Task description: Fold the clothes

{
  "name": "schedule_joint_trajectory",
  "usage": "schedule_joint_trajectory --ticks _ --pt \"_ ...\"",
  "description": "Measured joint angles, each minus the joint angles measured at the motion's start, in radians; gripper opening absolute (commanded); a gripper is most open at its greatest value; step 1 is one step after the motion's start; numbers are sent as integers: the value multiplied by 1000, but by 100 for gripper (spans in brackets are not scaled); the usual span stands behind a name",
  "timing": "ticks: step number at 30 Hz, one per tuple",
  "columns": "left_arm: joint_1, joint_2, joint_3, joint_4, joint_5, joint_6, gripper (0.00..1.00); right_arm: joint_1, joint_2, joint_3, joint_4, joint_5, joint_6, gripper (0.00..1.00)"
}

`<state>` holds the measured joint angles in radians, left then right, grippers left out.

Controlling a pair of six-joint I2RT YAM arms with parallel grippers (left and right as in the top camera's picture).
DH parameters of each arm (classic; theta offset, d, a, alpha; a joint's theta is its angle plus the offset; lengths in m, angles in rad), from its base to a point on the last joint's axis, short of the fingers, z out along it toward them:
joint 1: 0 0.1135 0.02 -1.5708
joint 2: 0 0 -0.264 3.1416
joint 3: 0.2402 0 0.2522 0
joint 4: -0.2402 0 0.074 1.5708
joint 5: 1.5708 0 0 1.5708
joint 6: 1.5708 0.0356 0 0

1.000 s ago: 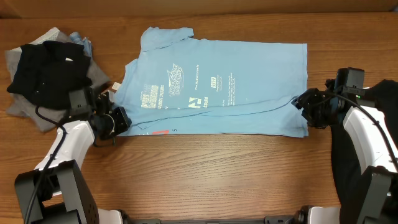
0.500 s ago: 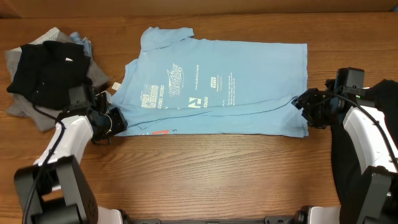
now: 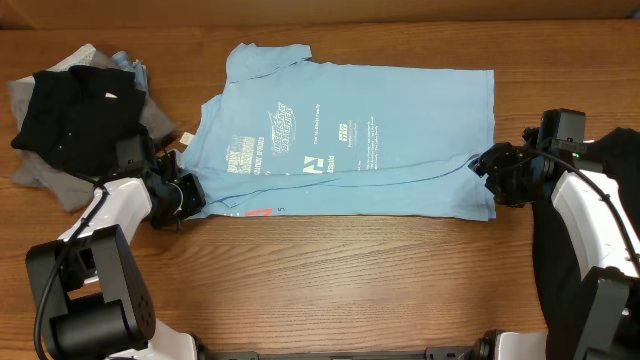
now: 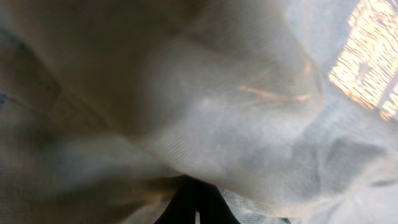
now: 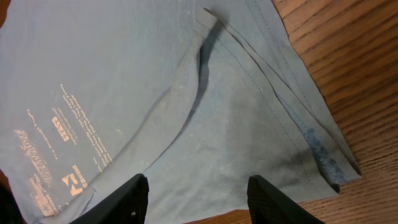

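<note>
The light blue T-shirt (image 3: 350,140) with small white print lies spread flat across the middle of the table. My left gripper (image 3: 186,193) is at the shirt's lower left edge. In the left wrist view pale cloth (image 4: 205,106) fills the frame and drapes over the fingers (image 4: 196,211), which are pressed together. My right gripper (image 3: 492,168) is at the shirt's right edge. In the right wrist view its fingers (image 5: 198,194) are half open just above the shirt's hem corner (image 5: 249,124), holding nothing.
A pile of black and grey clothes (image 3: 70,115) lies at the back left, close behind my left arm. A black garment (image 3: 560,270) lies at the right edge under my right arm. Bare wood (image 3: 350,270) runs along the front.
My left gripper has shifted slightly down at the shirt's left edge. The right arm and the shirt have not visibly moved.
</note>
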<state>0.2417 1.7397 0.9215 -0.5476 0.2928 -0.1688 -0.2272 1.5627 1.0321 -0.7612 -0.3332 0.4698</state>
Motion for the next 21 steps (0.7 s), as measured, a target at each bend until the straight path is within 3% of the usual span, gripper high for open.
schedule_joint_trajectory --ticks 8,14,21 --pt "0 0 57 -129 -17 14 32 0 0 0 -11 0 1 55" --pt "0 0 64 -223 -143 15 32 0 0 0 -10 0 1 55" --pt "0 0 112 -229 -128 15 31 0 0 0 -10 0 0 56"
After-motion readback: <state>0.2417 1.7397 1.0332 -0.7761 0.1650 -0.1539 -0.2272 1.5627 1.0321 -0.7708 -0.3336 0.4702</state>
